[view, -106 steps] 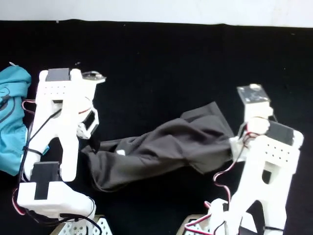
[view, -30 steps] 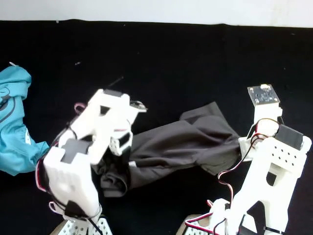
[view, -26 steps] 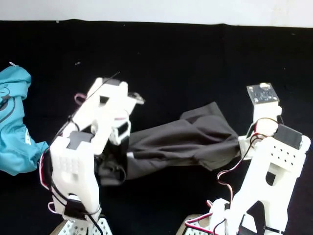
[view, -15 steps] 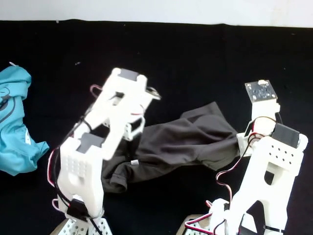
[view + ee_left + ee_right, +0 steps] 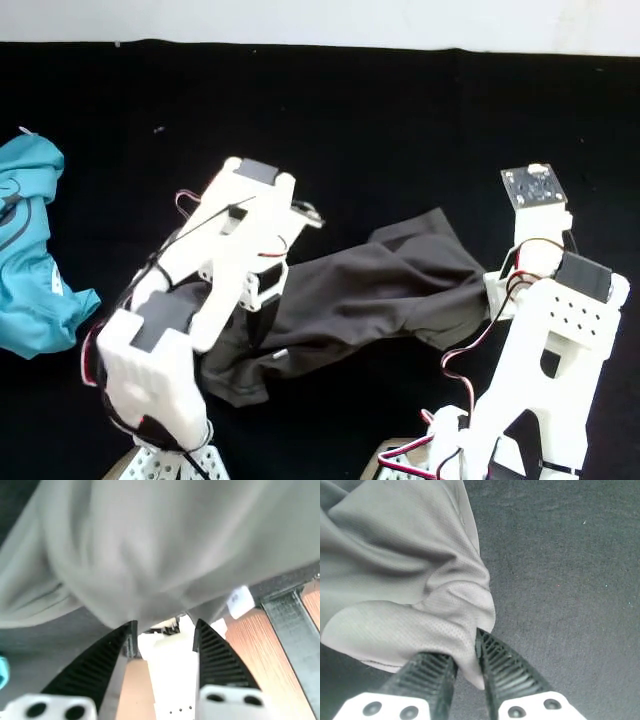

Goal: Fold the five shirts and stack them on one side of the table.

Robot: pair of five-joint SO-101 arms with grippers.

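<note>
Two pincers here, and they're doing different things. The right pincer (image 5: 464,652) is clamped tight on a bunched fold of the dark grey shirt (image 5: 370,285), with cloth squeezed between both fingers and puffing out just past the tips. The left pincer (image 5: 165,625) sits with its jaws parted at a medium gap. Nothing is pinched between them, and the grey cloth hangs right at the fingertips (image 5: 129,630). Through that gap you can see a white arm part and some wooden board (image 5: 255,645) down below.

Going outward, I count two shirts. The dark grey one lies in a rumpled band across the near middle of the counter (image 5: 380,130), running from under the left arm over to the right pincer at its right end. Its left end is a loose heap on the counter beneath the left arm, with one small white tag (image 5: 283,352) showing there. One flap sticks out toward the far side near the right end. It isn't folded.

The second shirt is the teal shirt (image 5: 30,260), crumpled at the left edge of the counter, well apart from the grey one and partly cut off by the frame. Neither arm touches it.

There are two white arms, one at each end of the grey shirt. The counter is covered in black, with a pale wall (image 5: 320,20) behind its far edge.
</note>
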